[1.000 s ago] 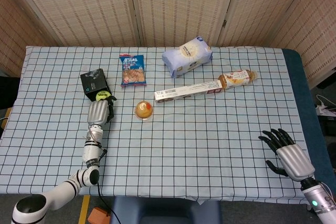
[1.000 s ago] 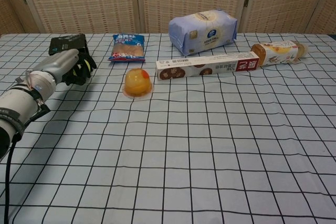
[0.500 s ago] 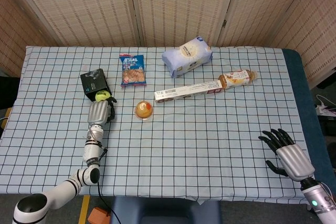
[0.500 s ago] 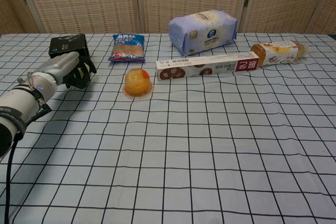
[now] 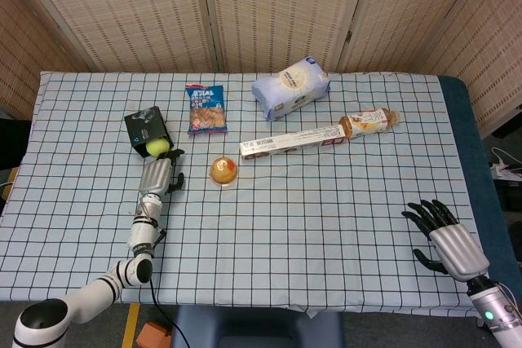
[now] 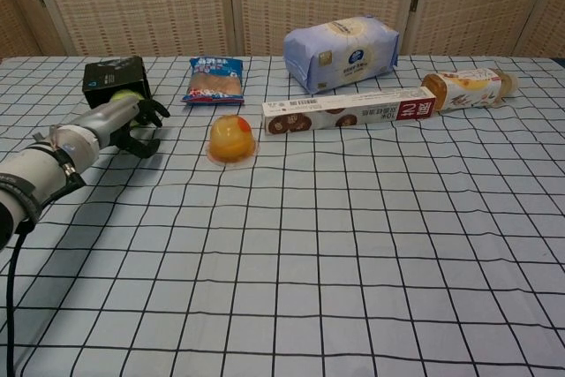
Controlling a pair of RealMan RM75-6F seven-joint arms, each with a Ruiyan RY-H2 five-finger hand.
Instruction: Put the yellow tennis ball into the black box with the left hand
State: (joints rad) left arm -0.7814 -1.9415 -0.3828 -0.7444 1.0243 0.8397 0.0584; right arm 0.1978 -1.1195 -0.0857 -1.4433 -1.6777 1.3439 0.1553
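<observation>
The yellow tennis ball (image 5: 157, 147) (image 6: 124, 96) lies at the near edge of the black box (image 5: 143, 124) (image 6: 111, 76), touching it; whether it is inside I cannot tell. My left hand (image 5: 157, 175) (image 6: 113, 119) lies just in front of the ball on the checked cloth. Its fingers (image 6: 147, 110) are apart and hold nothing, with the tips close to the ball. My right hand (image 5: 443, 236) rests far off at the table's near right corner, fingers spread and empty; only the head view shows it.
An orange jelly cup (image 5: 223, 171) (image 6: 232, 139) stands right of my left hand. Behind it lie a snack bag (image 5: 205, 108), a long white carton (image 5: 292, 143), a blue-white pack (image 5: 290, 85) and a bottle (image 5: 369, 121).
My left hand has let go of the ball and drawn back a little toward me. The ball, earlier half covered by the fingers, now shows whole against the box.
</observation>
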